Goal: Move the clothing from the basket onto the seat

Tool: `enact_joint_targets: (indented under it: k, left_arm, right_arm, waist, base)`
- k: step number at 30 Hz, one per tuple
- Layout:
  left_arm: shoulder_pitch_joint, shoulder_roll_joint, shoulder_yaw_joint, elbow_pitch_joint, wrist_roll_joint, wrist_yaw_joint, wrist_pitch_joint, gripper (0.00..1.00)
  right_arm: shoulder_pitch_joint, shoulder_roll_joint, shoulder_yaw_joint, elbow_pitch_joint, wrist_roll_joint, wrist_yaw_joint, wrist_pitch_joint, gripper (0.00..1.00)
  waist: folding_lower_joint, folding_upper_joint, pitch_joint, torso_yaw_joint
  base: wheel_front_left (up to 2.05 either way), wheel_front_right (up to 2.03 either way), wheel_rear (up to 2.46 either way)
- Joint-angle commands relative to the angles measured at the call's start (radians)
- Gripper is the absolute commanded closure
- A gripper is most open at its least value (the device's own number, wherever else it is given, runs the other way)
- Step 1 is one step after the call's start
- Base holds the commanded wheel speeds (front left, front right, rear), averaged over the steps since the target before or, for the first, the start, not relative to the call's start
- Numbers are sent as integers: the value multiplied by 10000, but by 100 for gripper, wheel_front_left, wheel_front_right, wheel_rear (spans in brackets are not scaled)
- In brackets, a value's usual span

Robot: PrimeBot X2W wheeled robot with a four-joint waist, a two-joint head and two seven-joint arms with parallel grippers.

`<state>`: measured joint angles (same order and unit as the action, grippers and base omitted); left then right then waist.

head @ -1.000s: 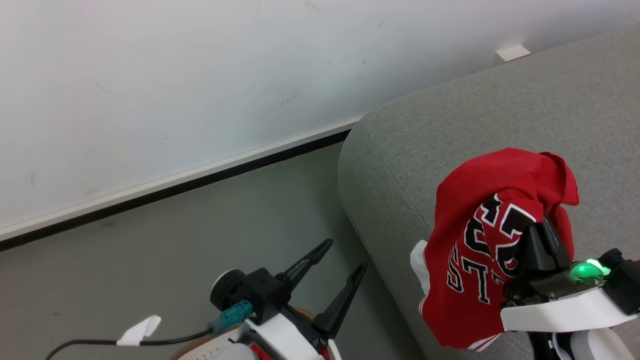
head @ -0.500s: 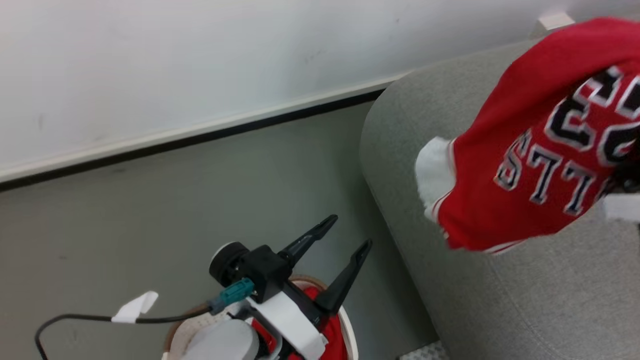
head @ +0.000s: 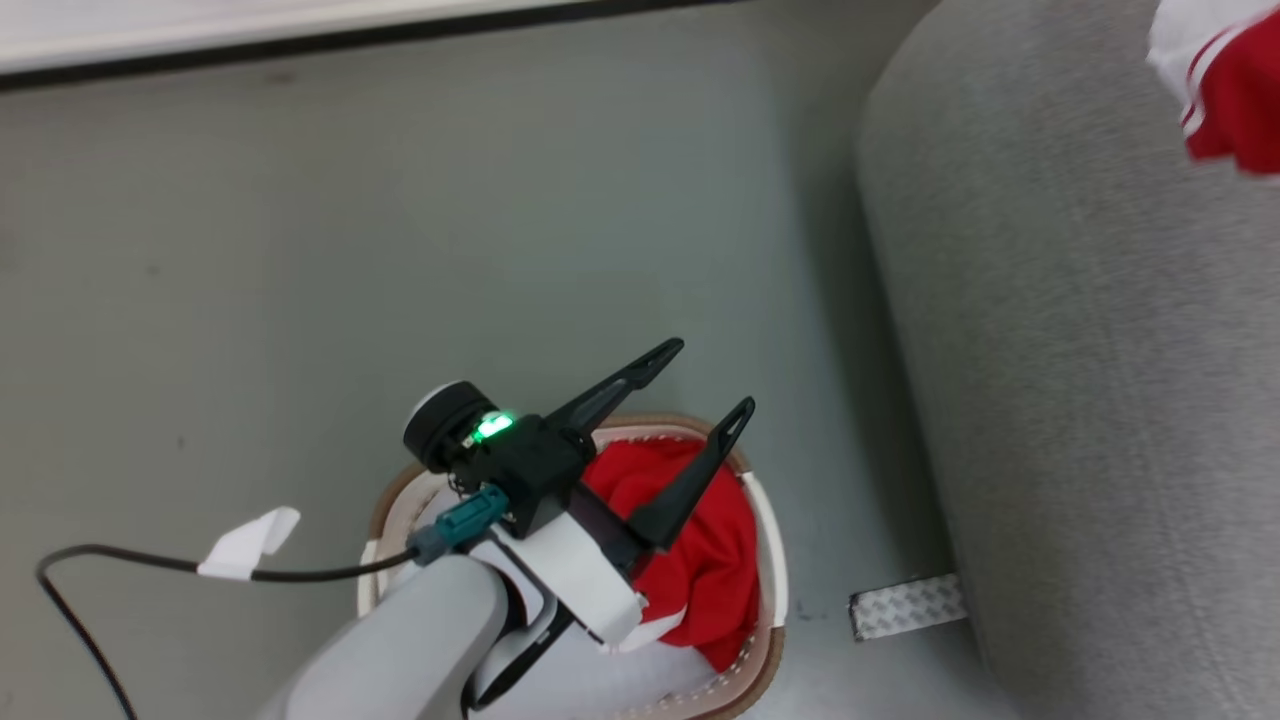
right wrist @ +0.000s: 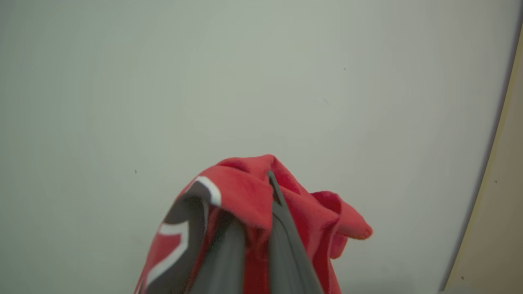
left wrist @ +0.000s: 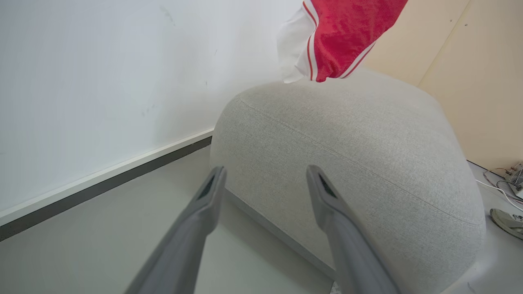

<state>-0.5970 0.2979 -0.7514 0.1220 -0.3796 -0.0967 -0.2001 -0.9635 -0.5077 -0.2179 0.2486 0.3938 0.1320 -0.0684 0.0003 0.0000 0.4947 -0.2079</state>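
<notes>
The right gripper [right wrist: 256, 192] has its two fingers drawn nearly together, with red cloth of the jersey [right wrist: 241, 192] pinched in the narrow gap. The jersey lies over both fingertips like a hood and falls back along the fingers, so its long axis follows them. Part of a black, white-edged figure shows to the left of the fingers. Beyond the tips there is a plain pale wall.

The left gripper [head: 714, 376] has its fingers spread wide and holds nothing. Under the fingers stands the basket [head: 768, 545], and a second red garment [head: 710, 560] lies inside it. In the left wrist view the seat [left wrist: 347, 163] is straight ahead of the fingertips. The jersey's white-trimmed corner hangs over the top of the seat and points down. I cannot tell if it touches the seat.

Compared with half a second ago, the whole head view has shifted, so the camera has tilted downward. The basket, then cut off at the bottom edge, is now almost fully visible. The jersey, then large on the right side with its lettering, is now a small corner at the upper right edge, above the seat.
</notes>
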Motion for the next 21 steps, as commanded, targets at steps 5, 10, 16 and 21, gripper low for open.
enact_joint_targets:
  k: [5,10,16,21]
  left_arm:
    - [-434,23,-16,108,86,-57,-78,0]
    - [-630,117,114,211,42,-15,-128,0]
    - [-329,-77,8,491,-97,17,-306,0]
    - [175,26,71,626,-251,210,-424,0]
  right_arm:
    - [-675,-359,-232,2214,-625,-23,-47,100]
    - [-620,-325,683,4306,-1460,-25,552,100]
    - [120,-561,2155,5882,-1554,-25,1248,70]
    - [778,-829,3243,6101,-879,-25,1096,0]
  waist:
    - [-3,0,826,739]
    - [-3,0,913,876]
    - [-3,0,335,1114]
    - [-3,0,-589,1109]
  base:
    - [0,0,0]
    - [0,0,0]
    - [0,0,0]
    - [0,0,0]
